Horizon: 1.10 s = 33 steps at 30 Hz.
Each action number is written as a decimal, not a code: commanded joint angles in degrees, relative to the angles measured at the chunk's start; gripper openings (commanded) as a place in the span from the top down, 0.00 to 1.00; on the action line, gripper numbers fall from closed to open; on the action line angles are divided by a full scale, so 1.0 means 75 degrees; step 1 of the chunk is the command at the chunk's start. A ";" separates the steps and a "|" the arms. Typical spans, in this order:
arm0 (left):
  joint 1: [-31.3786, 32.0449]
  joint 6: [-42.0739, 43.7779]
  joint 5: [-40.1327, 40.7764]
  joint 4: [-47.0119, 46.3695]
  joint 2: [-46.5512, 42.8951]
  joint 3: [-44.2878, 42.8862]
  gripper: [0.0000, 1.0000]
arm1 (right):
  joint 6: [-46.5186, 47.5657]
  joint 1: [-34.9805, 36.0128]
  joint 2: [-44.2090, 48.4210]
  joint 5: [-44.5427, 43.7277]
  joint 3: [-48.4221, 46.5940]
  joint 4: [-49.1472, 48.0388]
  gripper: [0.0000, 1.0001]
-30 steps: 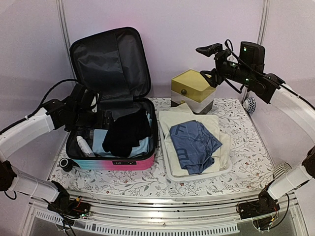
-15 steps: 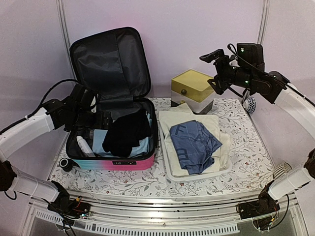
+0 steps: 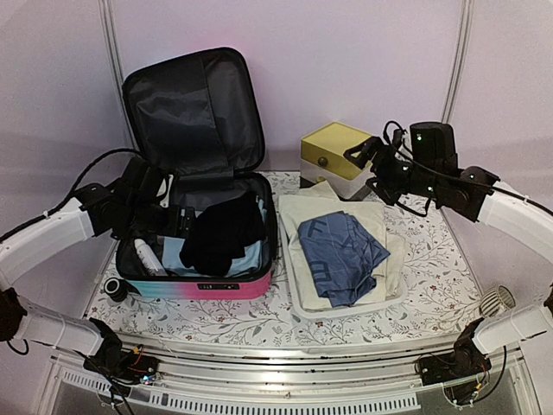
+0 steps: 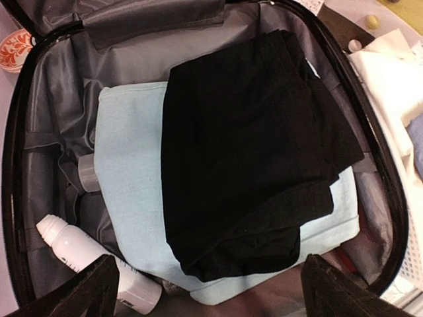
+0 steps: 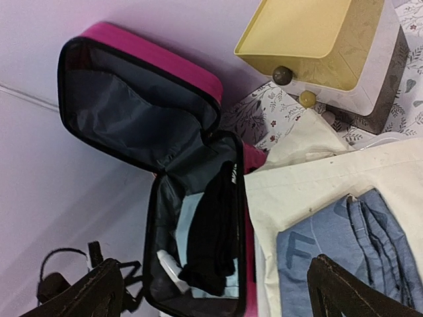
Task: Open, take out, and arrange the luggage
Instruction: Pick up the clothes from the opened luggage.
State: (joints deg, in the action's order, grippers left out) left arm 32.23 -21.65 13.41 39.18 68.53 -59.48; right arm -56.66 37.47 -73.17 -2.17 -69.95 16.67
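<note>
The luggage [image 3: 207,287] lies open at the table's left, its lid [image 3: 192,104] upright and its front shell turquoise to pink. Inside, a black garment [image 3: 220,233] lies on a folded light-blue cloth [image 4: 129,172], with a white bottle [image 4: 73,247] and a small clear bottle [image 4: 88,173] beside them. My left gripper [image 3: 179,214] hovers open over the luggage's left half, its jaws [image 4: 215,297] wide apart with nothing between them. My right gripper [image 3: 365,169] hangs open in the air beside the yellow-topped box [image 3: 333,149], holding nothing [image 5: 218,297].
A white basket [image 3: 346,313] right of the luggage holds a cream cloth [image 3: 328,207] with a blue garment [image 3: 341,246] on top. A small black round thing [image 3: 115,288] sits at the luggage's front left. A blue-patterned ball [image 3: 439,183] lies at the back right.
My right arm has come down and forward from high above the yellow-topped box to just beside it. The left arm has hardly shifted. Both grippers stay open.
</note>
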 commanded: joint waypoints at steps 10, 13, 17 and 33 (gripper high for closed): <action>-0.0429 0.0394 -0.1426 -0.0636 0.0195 0.1081 0.13 | 0.2938 0.0021 0.0380 0.1481 0.1093 -0.1247 0.01; -0.0769 0.0283 -0.2090 -0.0999 0.0495 0.1198 0.21 | 0.2940 0.0021 0.0303 0.1611 0.1084 -0.1298 0.01; -0.1485 0.0027 -0.3607 -0.1804 0.0774 0.1506 0.27 | 0.2883 0.0020 0.0287 0.1691 0.1090 -0.1355 0.01; -0.2017 -0.0379 -0.4283 -0.2460 0.0554 0.1954 0.19 | 0.3170 0.0021 0.0313 0.1928 0.1370 -0.1432 0.01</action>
State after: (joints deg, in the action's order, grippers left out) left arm 17.80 -23.92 -16.36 23.59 76.34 -46.26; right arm -35.07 37.47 -70.59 10.72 -59.42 7.25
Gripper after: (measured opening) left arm 0.820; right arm 0.989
